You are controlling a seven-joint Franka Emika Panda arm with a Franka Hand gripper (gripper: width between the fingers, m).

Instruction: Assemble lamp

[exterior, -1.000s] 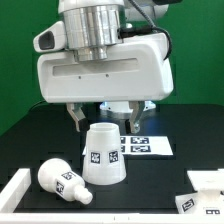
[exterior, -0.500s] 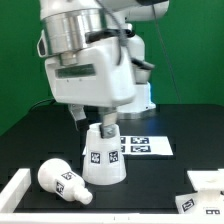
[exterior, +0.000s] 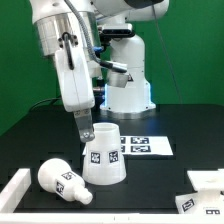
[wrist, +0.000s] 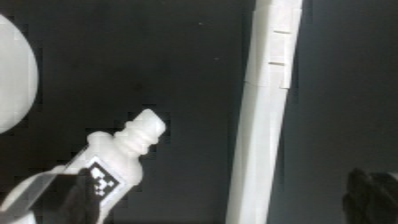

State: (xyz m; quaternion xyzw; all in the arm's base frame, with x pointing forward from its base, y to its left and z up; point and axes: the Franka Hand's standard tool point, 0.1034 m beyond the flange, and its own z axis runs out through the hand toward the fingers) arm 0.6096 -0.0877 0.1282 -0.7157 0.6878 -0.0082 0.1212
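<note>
In the exterior view, the shade [exterior: 105, 156] stood upright on the black tabletop [exterior: 170, 172], narrow end up, with square tags on its side. The bulb [exterior: 61, 181] lay on its side just beside the shade, toward the exterior view's left, its round head pointing away from the shade and a tag on its body. A white blocky part that looked like the base [exterior: 205, 180] sat well apart at the exterior view's right edge, partly cut off. The marker board [exterior: 141, 146] lay flat behind the shade. A white corner rail [exterior: 15, 187] showed at the lower left. The arm hung over the scene, and the claw [exterior: 84, 129] reached down beside the shade's top rim on the exterior view's left. Only one finger showed clearly from that side, and whether it touched the rim could not be told. In the wrist view, the bulb showed lying flat with its ribbed neck free and its tag dimly readable. A curved piece of the shade filled one edge, and a long white strip [wrist: 267, 120] ran across the dark surface. The dark, blurred fingers [wrist: 375, 192] sat in opposite corners, spread wide and gripping nothing.
</note>
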